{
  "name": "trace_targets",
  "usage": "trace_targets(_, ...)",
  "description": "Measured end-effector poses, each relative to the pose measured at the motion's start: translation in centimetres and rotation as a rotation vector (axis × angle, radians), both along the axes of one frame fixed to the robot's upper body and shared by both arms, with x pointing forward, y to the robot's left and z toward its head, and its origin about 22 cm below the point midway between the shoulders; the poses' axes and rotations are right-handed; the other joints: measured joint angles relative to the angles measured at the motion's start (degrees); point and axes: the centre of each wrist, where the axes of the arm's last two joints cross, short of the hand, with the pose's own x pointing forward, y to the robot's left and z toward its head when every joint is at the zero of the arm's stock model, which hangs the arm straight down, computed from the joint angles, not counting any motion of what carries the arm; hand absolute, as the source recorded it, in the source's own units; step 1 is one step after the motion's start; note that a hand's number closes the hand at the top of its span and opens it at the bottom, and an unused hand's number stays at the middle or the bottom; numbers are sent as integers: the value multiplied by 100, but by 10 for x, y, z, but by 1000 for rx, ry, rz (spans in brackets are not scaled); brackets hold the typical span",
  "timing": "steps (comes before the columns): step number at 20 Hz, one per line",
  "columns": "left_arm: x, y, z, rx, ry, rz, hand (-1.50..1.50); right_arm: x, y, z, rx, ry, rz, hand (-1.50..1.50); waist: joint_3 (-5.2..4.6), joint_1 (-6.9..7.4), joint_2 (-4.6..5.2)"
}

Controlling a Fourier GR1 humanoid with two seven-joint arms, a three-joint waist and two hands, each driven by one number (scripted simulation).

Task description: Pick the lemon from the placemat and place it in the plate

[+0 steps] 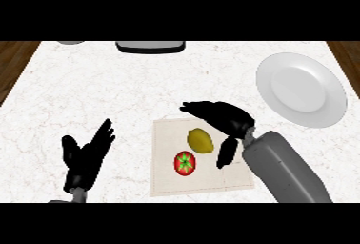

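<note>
You're at the reach: right hand [224, 125] spread wide just beside the oval yellow lemon [200, 141]; next, close around it

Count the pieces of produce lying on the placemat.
2. The lemon lies near the middle of the placemat, beside the right hand. The tomato lies just below-left of it. Nothing else shows there.
</note>
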Motion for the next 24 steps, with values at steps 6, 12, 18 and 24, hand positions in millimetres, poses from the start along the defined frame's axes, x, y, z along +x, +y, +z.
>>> trace_targets(6,7,1,1,-2,-1,-9,0,-8,9,-14,-59,-54,-24,-150,0,1,1)
trace_targets(12,3,-2,4,-1,2,-2,0,-8,14,-16,-107,-72,-44,-150,0,6,1)
trace_targets(18,2,4,3,1,2,-9,0,-1,29,-35,-138,-60,-32,-150,1,20,5)
trace_targets(24,1,0,-3,3,-7,-8,0,2,28,-57,-210,-81,43,150,0,27,8)
